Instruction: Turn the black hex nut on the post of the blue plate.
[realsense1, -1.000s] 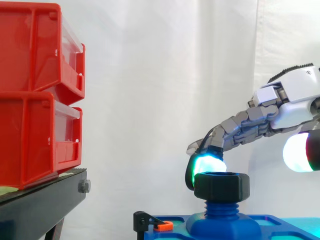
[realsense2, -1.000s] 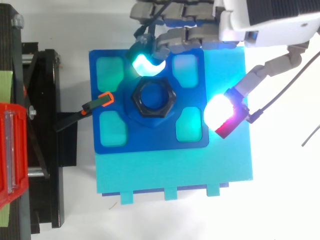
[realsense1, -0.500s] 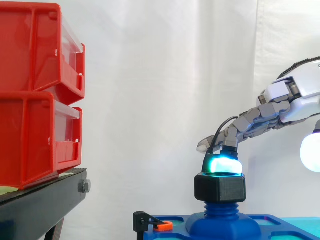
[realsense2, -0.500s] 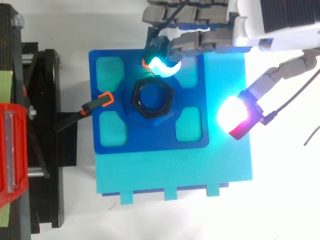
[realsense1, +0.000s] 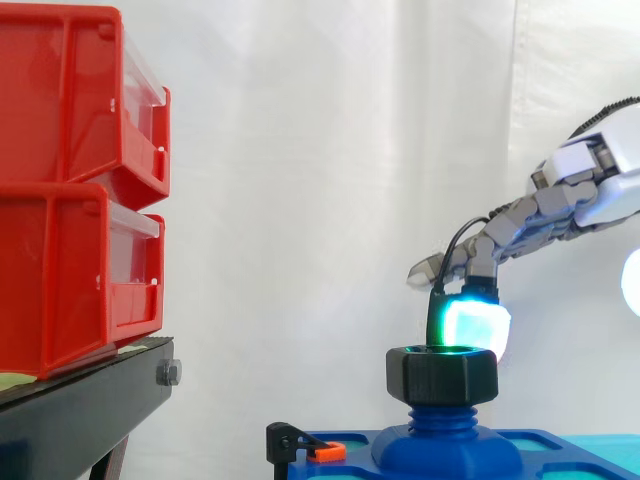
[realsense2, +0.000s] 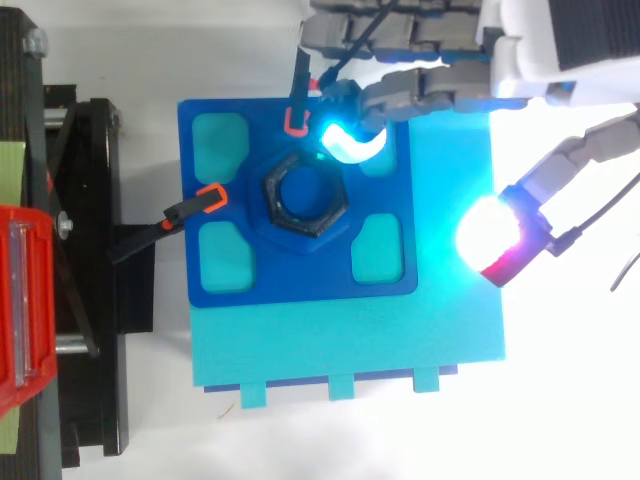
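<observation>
We find the black hex nut high on the post of the blue plate, thread bare below, and the hand with its fingers spread wide, 1 glowing pad just beside the nut's rim, gripping nothing, so we judge most turning remains.

support: black stand | load: red bins (two, stacked) | support: cyan base | load: blue plate

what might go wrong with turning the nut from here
One fingertip of the hand sits by a corner of the black hex nut, with the thumb pad far off, so a push may slip off rather than turn it. The fingers also pass close to an orange clip on the blue plate and might snag it.
</observation>
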